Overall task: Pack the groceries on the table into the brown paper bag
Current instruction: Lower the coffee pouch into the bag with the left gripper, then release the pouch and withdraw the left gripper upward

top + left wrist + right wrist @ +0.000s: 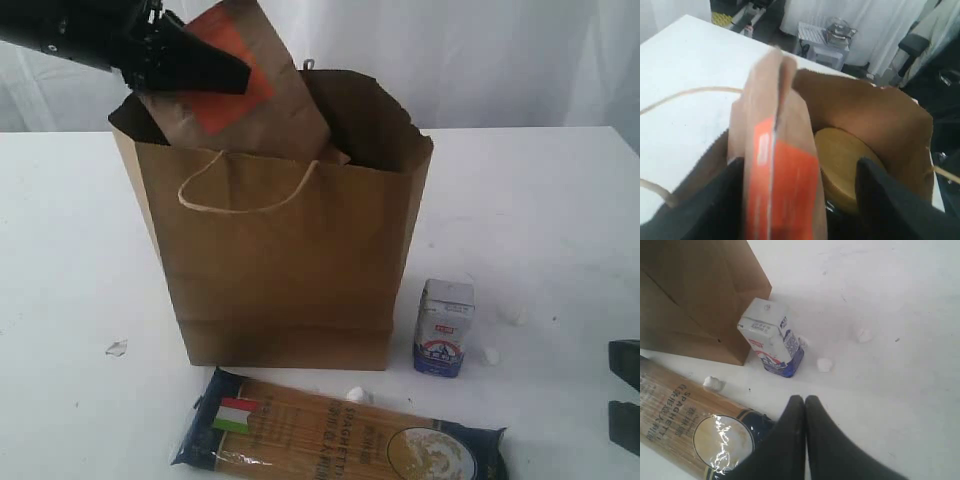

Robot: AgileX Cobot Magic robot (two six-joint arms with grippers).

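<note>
L gripper [800,172] is above the bag mouth, far left. Its jaws are spread wide w/ the pouch [285,105] standing between them and a gap on one side, so it isn't clamped. Pouch is upright, long axis near vertical & tipped a little. Its lower end is inside the bag [290,260], top half poking out, w/ a jar lid [840,160] below & beside it. Next move is prob. backing away from the pouch. R gripper [805,402], fingertips pressed together & empty, is at near right over the table [540,220]. Carton [444,327] stands just right of the bag, far-left of that gripper. Spaghetti [330,435] lies flat on the bag's near side, long axis left–right. R arm is nearer both.
</note>
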